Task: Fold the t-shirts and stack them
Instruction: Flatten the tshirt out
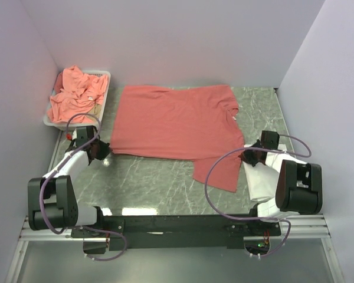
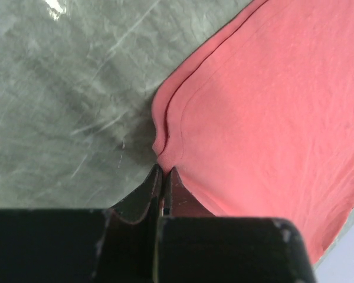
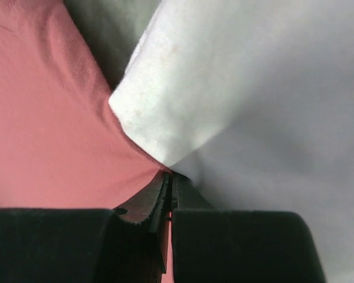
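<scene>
Your left hand [image 2: 164,172] was pinched shut on the spread shirt's [image 1: 171,121] near-left corner. Your right hand [image 3: 170,177] gripped its right edge, against the white garment [image 3: 253,88].

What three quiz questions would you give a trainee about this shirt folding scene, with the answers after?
1. True or false: the left claw hangs open, clear of the spread coral t-shirt.
2. Where do the crumpled shirts lie? A: in the white tray. B: on the bare table. C: on the black rail.
3. Fill in: beside the right claw lies a folded ___ garment.
Key: 1 false; 2 A; 3 white.
</scene>
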Tool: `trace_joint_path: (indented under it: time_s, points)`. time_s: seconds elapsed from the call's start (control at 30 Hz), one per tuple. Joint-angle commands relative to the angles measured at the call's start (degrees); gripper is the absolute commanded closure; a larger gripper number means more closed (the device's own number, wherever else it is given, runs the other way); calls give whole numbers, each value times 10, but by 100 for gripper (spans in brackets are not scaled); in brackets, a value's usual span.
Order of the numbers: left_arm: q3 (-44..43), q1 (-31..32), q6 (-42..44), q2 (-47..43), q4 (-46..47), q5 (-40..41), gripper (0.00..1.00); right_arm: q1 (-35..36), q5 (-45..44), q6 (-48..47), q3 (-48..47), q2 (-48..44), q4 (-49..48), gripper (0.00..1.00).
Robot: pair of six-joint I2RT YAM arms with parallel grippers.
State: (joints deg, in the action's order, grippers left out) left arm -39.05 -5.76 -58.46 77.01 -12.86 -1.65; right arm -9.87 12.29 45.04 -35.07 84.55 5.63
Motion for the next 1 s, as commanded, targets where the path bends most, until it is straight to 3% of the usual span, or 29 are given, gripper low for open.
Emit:
trace_joint_path:
  time_s: [0.0, 0.2, 0.5, 0.53, 0.63, 0.67, 0.73, 0.77, 0.83, 0.97]
  points:
    - [11, 1, -6, -40, -11, 15, 100, -29, -63, -24, 19, -29, 40, 100]
    - [49, 2, -7, -84, -26, 40, 99, -70, -61, -38, 34, -47, 67, 100]
    - [114, 2, -4, -142, -23, 39, 99, -76, -27, -49, 60, -99, 83, 100]
    - [117, 1, -4, -144, -20, 37, 99, -76, -29, -52, 57, -102, 89, 96]
    - [127, 5, -4, -154, -10, 30, 100, -75, -37, -64, 44, -111, 114, 70]
    - [129, 7, -4, -158, -5, 30, 99, -73, -41, -66, 41, -116, 121, 56]
    - [132, 8, -4, -162, 0, 28, 100, -70, -59, -66, 36, -140, 146, 45]
    - [134, 10, -5, -165, 1, 28, 99, -67, -67, -65, 34, -150, 155, 35]
    - [136, 12, -4, -168, 5, 24, 99, -50, -90, -63, 27, -184, 185, 29]
    - [143, 14, -5, -175, 12, 22, 99, 2, -137, -33, 19, -233, 242, 29]
